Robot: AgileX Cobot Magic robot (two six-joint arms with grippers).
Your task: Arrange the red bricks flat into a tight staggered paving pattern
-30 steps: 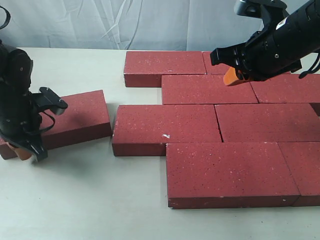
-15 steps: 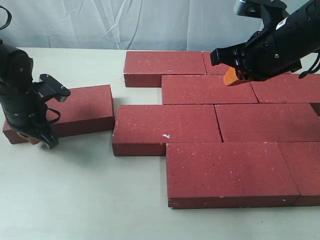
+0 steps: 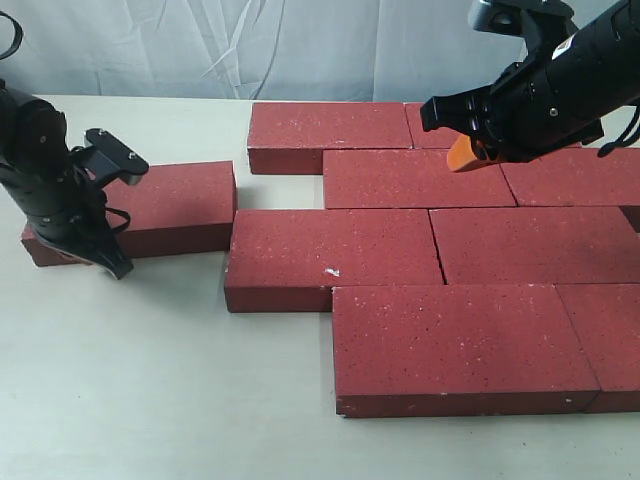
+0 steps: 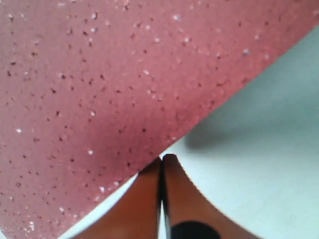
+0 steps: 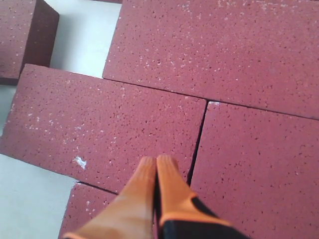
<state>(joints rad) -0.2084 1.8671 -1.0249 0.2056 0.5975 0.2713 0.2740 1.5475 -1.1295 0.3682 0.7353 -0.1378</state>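
Note:
A loose red brick [image 3: 175,205] lies flat on the table at the left, its right end almost meeting the paved group. My left gripper [image 3: 100,258] is shut and empty, its tips [image 4: 162,159] pressed against that brick's [image 4: 99,74] near left edge. Several red bricks lie in staggered rows on the right, among them one with a white chip [image 3: 330,255]. My right gripper [image 3: 465,155] hangs shut and empty above the second row. In the right wrist view its orange fingertips [image 5: 157,162] hover over the chipped brick [image 5: 99,119].
Bare pale table [image 3: 160,390] stretches in front of the loose brick and left of the front row. A grey cloth backdrop [image 3: 200,45] closes the far side. The paved rows run off the right edge of the exterior view.
My left gripper has pushed the loose brick to the right and away from the camera, swinging it nearly parallel to the rows. The gap to the group has shrunk. The right arm is still.

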